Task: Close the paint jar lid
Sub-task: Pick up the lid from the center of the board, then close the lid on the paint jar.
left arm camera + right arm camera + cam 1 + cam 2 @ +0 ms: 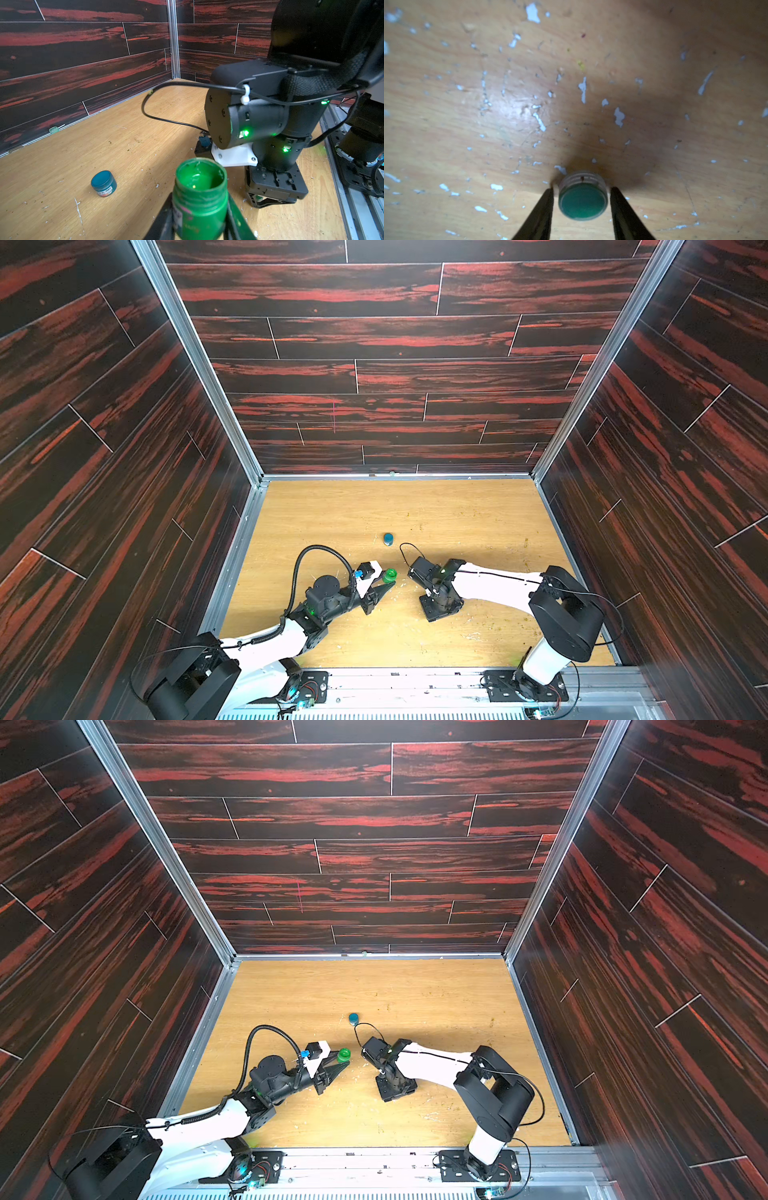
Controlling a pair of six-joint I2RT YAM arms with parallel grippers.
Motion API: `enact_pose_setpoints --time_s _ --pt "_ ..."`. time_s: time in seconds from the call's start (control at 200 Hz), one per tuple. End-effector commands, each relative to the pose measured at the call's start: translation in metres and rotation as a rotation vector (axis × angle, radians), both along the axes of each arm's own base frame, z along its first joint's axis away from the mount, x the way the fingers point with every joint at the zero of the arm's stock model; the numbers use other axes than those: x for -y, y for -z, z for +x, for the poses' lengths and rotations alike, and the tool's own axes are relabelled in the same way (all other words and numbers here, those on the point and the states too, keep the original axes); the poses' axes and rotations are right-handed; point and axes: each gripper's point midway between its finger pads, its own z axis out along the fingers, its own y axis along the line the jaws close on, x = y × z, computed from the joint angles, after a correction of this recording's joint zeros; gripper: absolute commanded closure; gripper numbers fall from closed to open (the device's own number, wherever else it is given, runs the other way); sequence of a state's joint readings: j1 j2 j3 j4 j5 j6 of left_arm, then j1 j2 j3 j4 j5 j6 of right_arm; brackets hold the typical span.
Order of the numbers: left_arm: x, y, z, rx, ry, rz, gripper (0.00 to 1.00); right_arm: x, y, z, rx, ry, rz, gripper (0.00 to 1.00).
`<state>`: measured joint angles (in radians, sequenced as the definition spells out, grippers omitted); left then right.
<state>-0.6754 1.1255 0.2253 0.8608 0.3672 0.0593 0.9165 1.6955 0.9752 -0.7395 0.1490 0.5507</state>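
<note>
The open green paint jar [200, 199] stands tilted between the fingers of my left gripper [199, 207], which is shut on its body below the threaded neck. Wet green paint shows inside. In both top views the jar [390, 574] [344, 1054] is at the table's middle front. The lid [582, 202], green on top with a pale ribbed side, lies flat on the table. My right gripper [581, 193] points straight down over it, a finger on each side with a narrow gap to the lid. From above, the right gripper [440, 610] hides the lid.
A closed teal paint jar [388, 539] [104, 184] stands a little farther back on the wooden table [457, 522]. White flecks and paint spots dot the surface. Dark panelled walls close in three sides. A metal rail [415, 676] runs along the front.
</note>
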Motion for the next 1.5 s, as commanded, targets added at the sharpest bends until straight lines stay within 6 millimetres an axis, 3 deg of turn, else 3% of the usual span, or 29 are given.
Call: enact_pose_setpoints --time_s 0.0,0.296,0.441,0.571,0.857,1.017,1.207,1.493 --pt "0.002 -0.002 -0.005 0.01 0.021 -0.013 0.74 -0.004 0.002 -0.002 -0.013 0.009 0.001 0.55" --pt "0.002 -0.001 -0.004 0.005 0.022 -0.01 0.74 -0.003 0.003 -0.002 -0.014 0.013 0.002 0.64" --pt "0.003 -0.001 -0.004 0.003 0.027 -0.009 0.74 -0.011 -0.008 0.0 -0.003 0.002 0.047 0.67" --pt "0.005 -0.001 -0.004 -0.003 0.035 -0.007 0.74 -0.023 -0.039 0.006 0.032 -0.037 0.127 0.72" --pt "0.009 -0.005 -0.005 -0.001 0.062 0.004 0.74 -0.065 -0.162 0.013 0.129 -0.231 0.403 0.74" --pt "0.012 -0.009 -0.008 0.014 0.087 0.014 0.74 -0.081 -0.207 0.006 0.11 -0.341 0.483 0.75" --pt "0.012 -0.016 -0.011 0.043 0.103 0.017 0.74 -0.09 -0.222 0.0 0.066 -0.403 0.505 0.75" --pt "0.013 -0.024 -0.016 0.082 0.133 0.027 0.73 -0.096 -0.222 0.0 0.031 -0.402 0.513 0.75"
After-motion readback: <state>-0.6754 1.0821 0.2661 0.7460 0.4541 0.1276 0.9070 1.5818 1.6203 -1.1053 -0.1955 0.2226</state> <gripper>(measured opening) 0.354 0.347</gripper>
